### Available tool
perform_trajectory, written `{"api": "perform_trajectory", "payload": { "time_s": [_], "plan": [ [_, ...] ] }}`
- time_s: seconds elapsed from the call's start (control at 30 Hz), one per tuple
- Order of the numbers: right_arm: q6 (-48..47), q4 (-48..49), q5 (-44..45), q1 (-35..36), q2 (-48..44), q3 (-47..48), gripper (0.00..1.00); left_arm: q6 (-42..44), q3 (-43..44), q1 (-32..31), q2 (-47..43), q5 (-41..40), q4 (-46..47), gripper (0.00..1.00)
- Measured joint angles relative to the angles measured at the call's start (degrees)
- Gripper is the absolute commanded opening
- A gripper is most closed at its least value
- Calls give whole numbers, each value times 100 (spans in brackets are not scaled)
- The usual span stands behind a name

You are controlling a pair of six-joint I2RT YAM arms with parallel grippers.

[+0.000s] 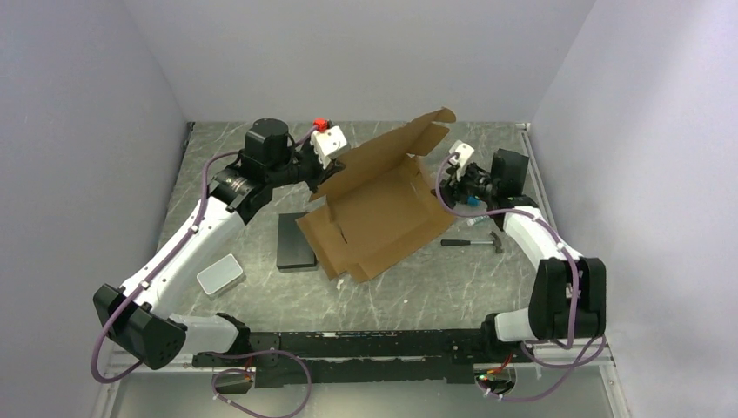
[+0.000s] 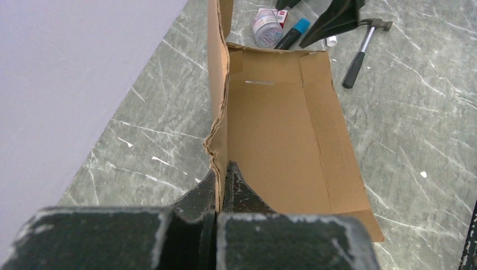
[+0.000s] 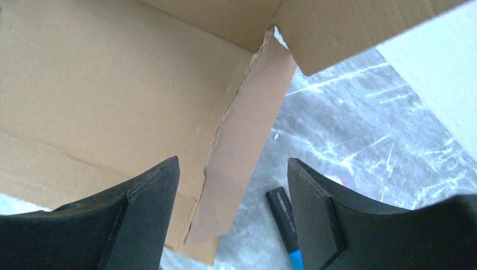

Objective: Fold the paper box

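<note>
The paper box (image 1: 383, 209) is a brown cardboard sheet, partly raised, with one long panel standing up at the back and a flap (image 1: 435, 122) sticking up at its far end. My left gripper (image 1: 324, 185) is shut on the upright edge of the box at its left side; in the left wrist view the cardboard wall (image 2: 218, 112) runs straight out from between the closed left gripper (image 2: 222, 180). My right gripper (image 1: 446, 178) stands open at the box's right end. In the right wrist view a narrow side flap (image 3: 247, 129) hangs between the spread right gripper (image 3: 233, 163), touching neither finger.
A black rectangular block (image 1: 294, 242) lies partly under the box's left corner. A grey rounded tin (image 1: 220, 274) sits near the left arm. A hammer (image 1: 474, 243) lies right of the box. A blue-capped marker (image 2: 292, 35) and a small jar (image 2: 265, 28) lie under the right gripper.
</note>
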Motion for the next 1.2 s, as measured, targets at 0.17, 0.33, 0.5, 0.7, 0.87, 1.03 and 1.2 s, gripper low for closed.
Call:
{"api": "perform_trajectory", "payload": {
  "time_s": [0.17, 0.33, 0.5, 0.7, 0.87, 1.03, 1.2],
  "plan": [
    [-955, -962, -474, -267, -649, -271, 82, -4, -26, -2, 0, -37, 20, 0],
    [-2114, -1899, -1001, -258, -1226, -492, 81, -9, -26, -2, -2, -39, 70, 0],
    [-4210, -3279, -1344, -249, -1340, -444, 75, -13, -26, -2, -2, -39, 74, 0],
    [-6172, -4422, -920, 138, -942, -546, 78, -15, -26, -2, -2, -39, 74, 0],
    [-6227, -3630, -219, 1200, -1038, -1305, 76, -20, -26, -2, -2, -39, 68, 0],
    [-6035, -2924, 393, 1878, -732, -1397, 75, -22, -26, -2, -2, -42, 59, 0],
    [-5654, -2190, 785, 2483, -605, -1478, 74, -24, -26, -2, -2, -61, 11, 0]
  ]
}}
